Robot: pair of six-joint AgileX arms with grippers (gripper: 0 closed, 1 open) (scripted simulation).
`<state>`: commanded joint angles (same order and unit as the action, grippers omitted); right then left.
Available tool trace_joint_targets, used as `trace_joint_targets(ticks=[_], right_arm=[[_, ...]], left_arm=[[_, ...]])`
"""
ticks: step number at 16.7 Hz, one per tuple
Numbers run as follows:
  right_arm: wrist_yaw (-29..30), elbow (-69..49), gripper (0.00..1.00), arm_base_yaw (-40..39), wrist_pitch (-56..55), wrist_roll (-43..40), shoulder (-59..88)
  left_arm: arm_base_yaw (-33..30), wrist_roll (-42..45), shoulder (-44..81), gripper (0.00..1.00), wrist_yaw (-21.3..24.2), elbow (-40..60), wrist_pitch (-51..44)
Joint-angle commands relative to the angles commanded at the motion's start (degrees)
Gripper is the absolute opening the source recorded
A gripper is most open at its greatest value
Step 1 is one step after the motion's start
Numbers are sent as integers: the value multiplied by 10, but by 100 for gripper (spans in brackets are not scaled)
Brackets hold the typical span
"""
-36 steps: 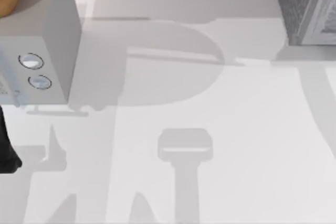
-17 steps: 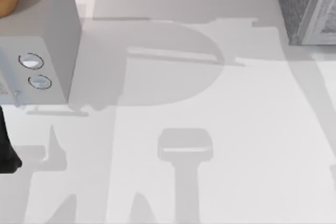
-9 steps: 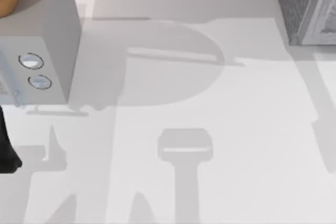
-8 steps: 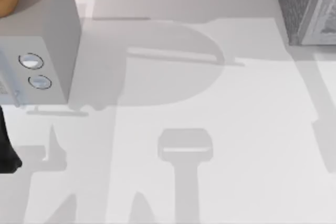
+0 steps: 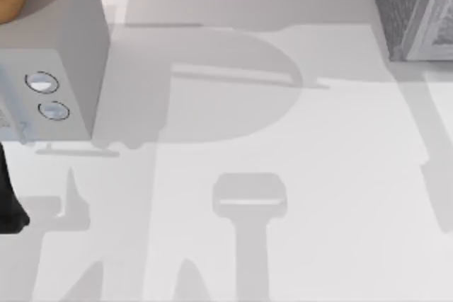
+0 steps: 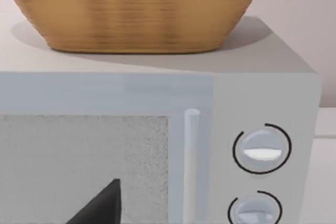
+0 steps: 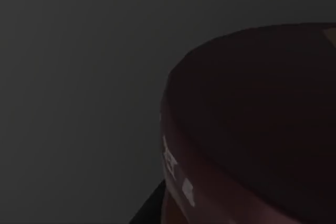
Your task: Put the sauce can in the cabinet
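Observation:
The sauce can is close up in the right wrist view. The cabinet (image 5: 414, 12) is the grey textured box at the table's back right corner in the top view. My left arm (image 5: 7, 203) is a black shape at the table's left edge, in front of the microwave. A dark part of my left gripper (image 6: 100, 208) shows in the left wrist view, close in front of the microwave's door. The right wrist view is dark.
A grey microwave (image 5: 67, 68) with two round knobs (image 5: 42, 83) stands at the back left, with a woven basket (image 6: 131, 9) on top of it. The white table (image 5: 283, 139) carries only shadows across its middle and front.
The shadows on the table's right side shifted over the earlier frames and then held still. The left arm, microwave and cabinet have not moved.

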<state>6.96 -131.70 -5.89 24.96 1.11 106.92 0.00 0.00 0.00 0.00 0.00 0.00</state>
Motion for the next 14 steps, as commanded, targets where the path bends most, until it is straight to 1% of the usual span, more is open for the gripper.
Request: trace_joint_targets(ticks=[8,9,14], right_arm=[[0,0,98,0,0,0,0],[0,0,100,0,0,0,0],[0,0,100,0,0,0,0]], left_arm=[[0,0,0,100,0,0,0],[0,0,0,100,0,0,0],[0,0,0,100,0,0,0]])
